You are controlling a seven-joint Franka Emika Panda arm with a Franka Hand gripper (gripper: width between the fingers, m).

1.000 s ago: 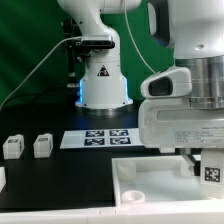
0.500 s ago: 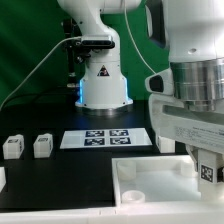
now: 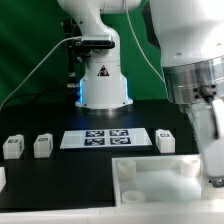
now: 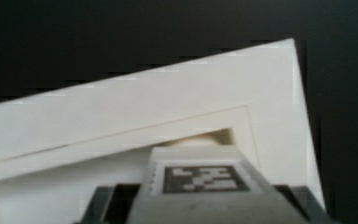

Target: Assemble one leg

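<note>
Now leg (image 4: 204, 180) clamped between gripper (image 4: 202, 200) fingers, over tray corner (image 4: 247, 90).

The surface (image 3: 40, 175) under me is black and matte. On it, toward the exterior view's left, two small white leg blocks stand side by side but apart: one (image 3: 13, 146) nearer the edge of the picture, the other (image 3: 42, 146) just beside it. A third white piece (image 3: 2, 178) shows partly at the very left edge, closer to the camera. The marker board (image 3: 104, 137) lies flat in the middle, in front of my base (image 3: 103, 92). Another leg block (image 3: 165, 140) stands just beside the board's right end. The large white tray-like part (image 3: 150, 182) lies nearest the camera, toward the exterior view's right.
</note>
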